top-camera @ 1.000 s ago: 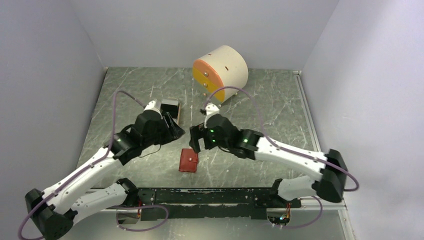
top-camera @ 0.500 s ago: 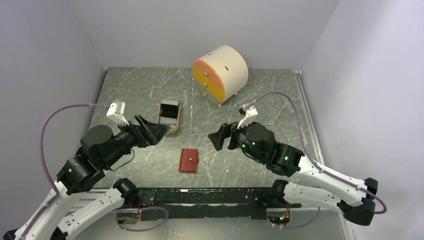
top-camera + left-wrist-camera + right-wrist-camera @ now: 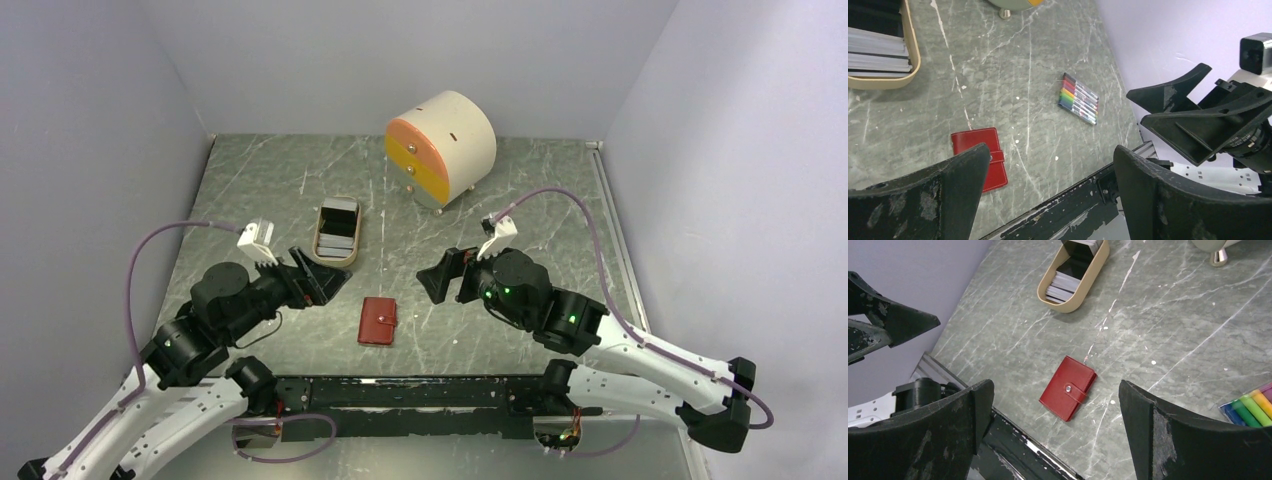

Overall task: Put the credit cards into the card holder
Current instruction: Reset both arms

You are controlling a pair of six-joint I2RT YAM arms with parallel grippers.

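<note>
Snapped shut, the red card holder (image 3: 377,321) lies near the surface's front edge; prying its tab could skid it off. Flanking it, the left tool (image 3: 330,284) and right tool (image 3: 440,284) gape empty. Farther back, thin silver and dark credit cards (image 3: 337,226) fill the tan tray (image 3: 336,262), likely slippery to pinch

This is a robotics lab test cell. Plain pale-lilac walls (image 3: 400,60) box in a grey marble-patterned tabletop (image 3: 560,220) on three sides. Two white-and-black robot arms (image 3: 640,350) are bolted to a black mounting rail (image 3: 430,395) at the near edge. Purple cables (image 3: 175,228) loop from their wrists.
</note>
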